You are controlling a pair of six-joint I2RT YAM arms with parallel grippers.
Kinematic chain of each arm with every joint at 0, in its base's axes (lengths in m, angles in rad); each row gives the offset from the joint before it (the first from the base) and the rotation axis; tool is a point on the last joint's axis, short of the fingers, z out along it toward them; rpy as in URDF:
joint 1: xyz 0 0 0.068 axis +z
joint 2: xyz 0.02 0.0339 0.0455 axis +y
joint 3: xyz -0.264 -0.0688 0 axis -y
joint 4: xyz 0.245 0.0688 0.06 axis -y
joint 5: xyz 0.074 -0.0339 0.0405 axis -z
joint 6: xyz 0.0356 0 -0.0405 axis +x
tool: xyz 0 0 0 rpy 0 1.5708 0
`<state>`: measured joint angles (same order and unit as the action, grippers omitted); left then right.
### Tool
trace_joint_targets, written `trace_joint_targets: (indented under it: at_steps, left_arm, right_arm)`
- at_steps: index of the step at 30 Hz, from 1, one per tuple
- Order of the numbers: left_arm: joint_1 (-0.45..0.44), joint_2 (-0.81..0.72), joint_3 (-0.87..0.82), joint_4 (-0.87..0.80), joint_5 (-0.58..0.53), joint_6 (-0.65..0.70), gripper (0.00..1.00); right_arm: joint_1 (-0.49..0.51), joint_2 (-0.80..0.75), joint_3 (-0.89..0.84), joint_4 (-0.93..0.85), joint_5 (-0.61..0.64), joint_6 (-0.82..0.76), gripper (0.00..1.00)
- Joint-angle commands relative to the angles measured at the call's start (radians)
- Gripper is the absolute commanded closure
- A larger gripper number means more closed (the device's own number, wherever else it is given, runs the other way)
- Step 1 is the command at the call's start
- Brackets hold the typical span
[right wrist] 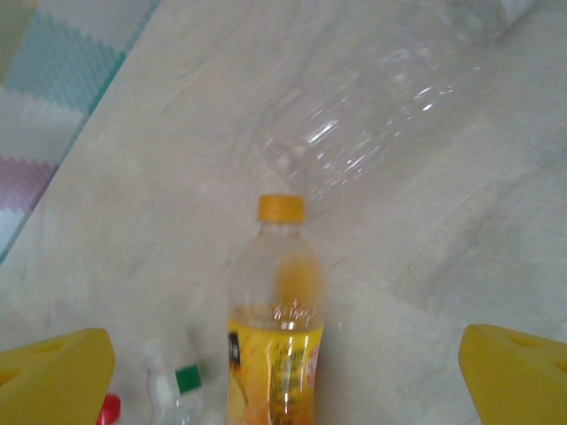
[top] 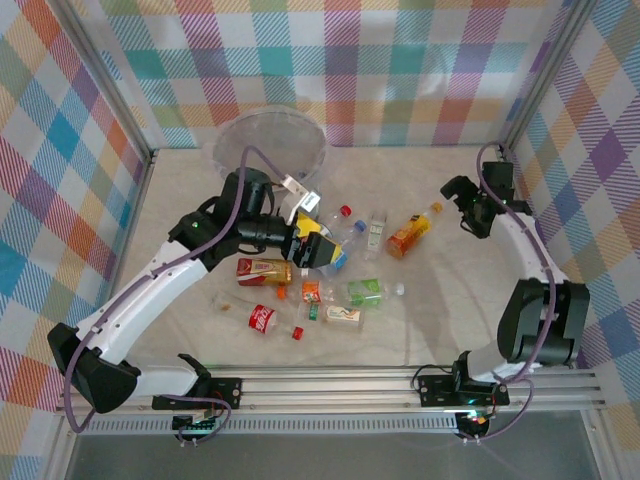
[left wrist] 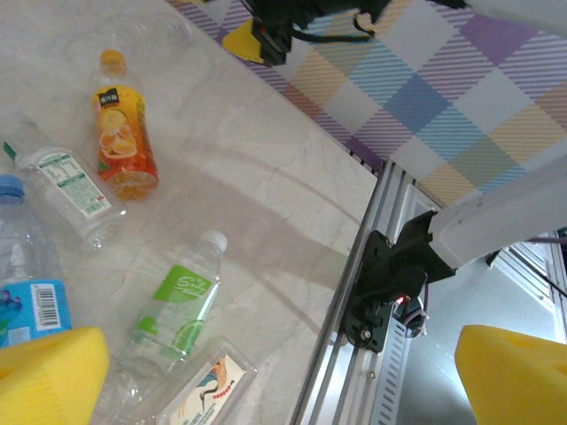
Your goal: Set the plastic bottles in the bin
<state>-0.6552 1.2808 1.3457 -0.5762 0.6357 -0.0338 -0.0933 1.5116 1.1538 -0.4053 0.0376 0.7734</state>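
Several plastic bottles lie scattered mid-table: an orange-labelled one (top: 409, 236) (left wrist: 124, 142) (right wrist: 276, 328), a green-labelled one (top: 365, 292) (left wrist: 173, 310), a red cola one (top: 263, 319) and a brown-labelled one (top: 264, 271). The bin (top: 270, 145) stands at the back, behind my left arm. My left gripper (top: 322, 250) (left wrist: 283, 390) hovers open over the pile, nothing between its yellow pads (left wrist: 44, 376). My right gripper (top: 465, 210) (right wrist: 283, 381) is open too, above the orange bottle's capped end, not touching it.
A blue-labelled bottle (left wrist: 27, 288), a white-labelled one with a green cap (left wrist: 66, 186) and a crane-print one (left wrist: 199, 390) lie near the left pads. A clear unlabelled bottle (right wrist: 381, 124) lies past the orange cap. Plaid walls enclose the table; an aluminium rail (top: 400, 385) runs along the front.
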Motion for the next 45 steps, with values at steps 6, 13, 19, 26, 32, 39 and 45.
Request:
trace_joint_targets:
  at_steps: [6,13,19,26,32,39,45]
  left_arm:
    - [-0.027,-0.026,-0.009,-0.012,-0.017,-0.002,0.00]
    - [-0.030,-0.020,-0.007,-0.020,-0.026,0.002,0.00]
    - [-0.030,-0.008,-0.005,-0.026,-0.024,0.002,0.00]
    - [-0.030,0.008,-0.003,-0.035,-0.020,0.005,0.00]
    - [-0.031,0.018,-0.001,-0.034,-0.005,0.003,0.00]
    - [-0.032,0.020,0.000,-0.034,-0.004,0.001,0.00]
    - [-0.034,0.021,-0.002,-0.036,-0.006,0.001,0.00]
  right_arm:
    - [-0.060,0.182,0.124,0.010,0.018,0.333,0.00]
    - [-0.086,0.309,0.202,0.025,-0.005,0.448,0.00]
    - [-0.089,0.411,0.256,0.050,-0.023,0.523,0.03]
    - [-0.093,0.507,0.328,0.063,-0.040,0.567,0.07]
    - [-0.096,0.561,0.343,0.072,-0.046,0.607,0.11]
    - [-0.110,0.588,0.310,0.122,-0.046,0.640,0.15]
    - [-0.129,0.591,0.276,0.165,-0.060,0.651,0.18]
